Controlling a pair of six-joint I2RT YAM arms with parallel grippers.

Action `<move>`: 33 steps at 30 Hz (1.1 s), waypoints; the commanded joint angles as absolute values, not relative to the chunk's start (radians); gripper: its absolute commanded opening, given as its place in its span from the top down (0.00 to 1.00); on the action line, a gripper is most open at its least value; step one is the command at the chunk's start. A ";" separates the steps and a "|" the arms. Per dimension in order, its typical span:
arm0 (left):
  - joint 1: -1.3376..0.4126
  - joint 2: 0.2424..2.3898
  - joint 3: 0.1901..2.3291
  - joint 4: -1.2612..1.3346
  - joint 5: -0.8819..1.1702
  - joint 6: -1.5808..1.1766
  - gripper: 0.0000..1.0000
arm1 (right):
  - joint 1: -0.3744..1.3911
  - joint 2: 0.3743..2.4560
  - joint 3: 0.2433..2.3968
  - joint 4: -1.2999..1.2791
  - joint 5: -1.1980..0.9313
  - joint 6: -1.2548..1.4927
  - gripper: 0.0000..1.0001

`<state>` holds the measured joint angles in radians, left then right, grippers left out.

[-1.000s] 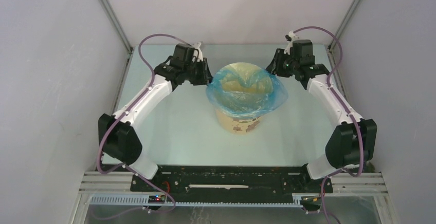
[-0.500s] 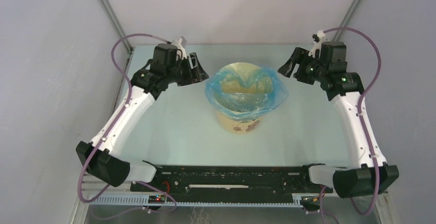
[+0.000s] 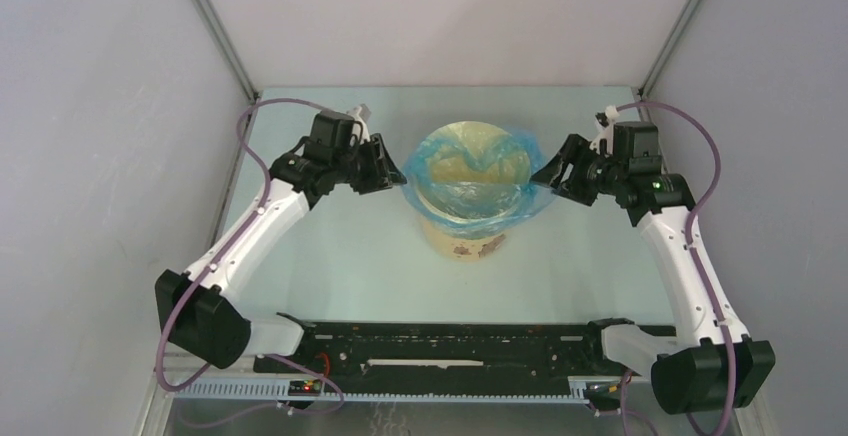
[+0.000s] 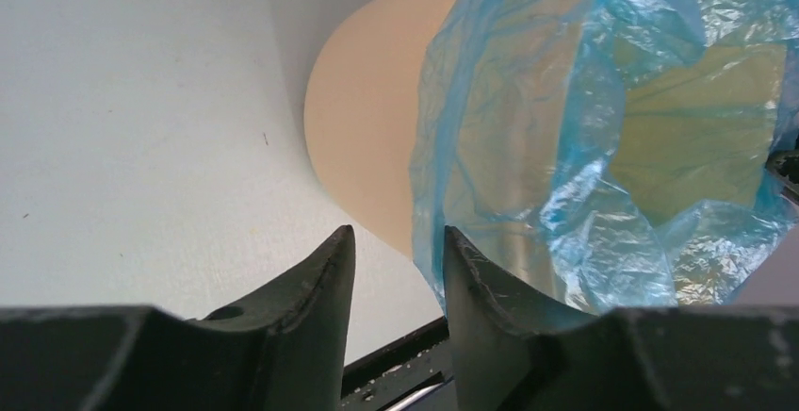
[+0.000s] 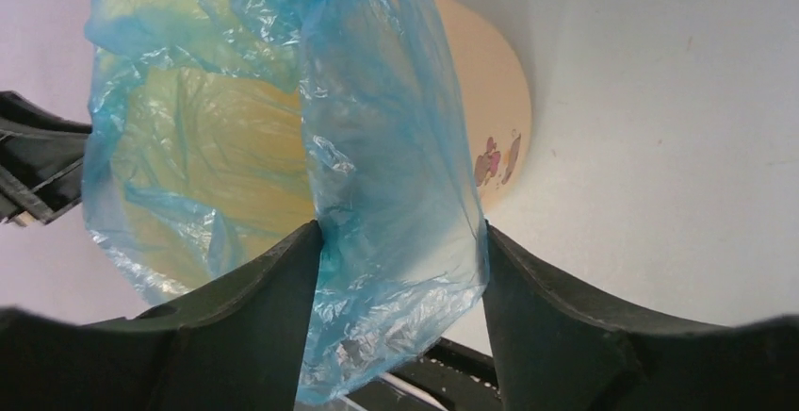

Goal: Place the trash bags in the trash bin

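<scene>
1. Trash bin (image 3: 465, 241) stands upright mid-surface (image 3: 330, 246), long axis vertical, mouth up.
2. Trash bag (image 3: 427, 171) lines the mouth. Its film is folded out over the rim and flares toward 3 and 9 o'clock.
3. Left fingers (image 4: 320, 279) are at the bin's 9 o'clock, narrowly parted and gripping nothing. The bag's edge reaches into the gap, close by one finger.
4. Right fingers (image 5: 273, 288) are at 3 o'clock, spread wide. A bag flap hangs between them, unpinched.

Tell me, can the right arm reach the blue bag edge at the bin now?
Probably yes: the right claw is open, with the trash bag film between its fingers, beside the trash bin; nothing blocks it.
</scene>
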<state>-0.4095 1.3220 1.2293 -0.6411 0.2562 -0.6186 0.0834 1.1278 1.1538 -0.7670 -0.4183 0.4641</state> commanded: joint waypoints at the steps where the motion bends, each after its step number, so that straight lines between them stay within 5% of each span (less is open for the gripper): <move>1: -0.403 1.306 1.176 -0.572 0.286 -0.637 0.60 | 0.083 1.088 1.071 -0.733 -0.435 0.521 0.36; 5: -0.403 1.315 1.146 -0.545 0.312 -0.643 0.73 | 0.083 1.071 1.031 -0.682 -0.440 0.531 0.55; 7: -0.404 1.320 1.136 -0.523 0.337 -0.658 0.78 | 0.083 1.062 1.032 -0.676 -0.442 0.532 0.56; 14: -0.404 1.319 1.130 -0.500 0.352 -0.661 0.86 | 0.080 1.006 1.098 -0.733 -0.437 0.518 0.34; 22: -0.403 1.344 1.126 -0.479 0.379 -0.670 0.98 | 0.080 0.993 1.095 -0.800 -0.388 0.456 0.39; 27: -0.404 1.360 1.126 -0.477 0.387 -0.672 1.00 | 0.078 0.945 1.096 -0.784 -0.415 0.464 0.21; 33: -0.404 1.379 1.132 -0.474 0.393 -0.675 1.00 | 0.057 0.914 1.103 -0.798 -0.395 0.452 0.19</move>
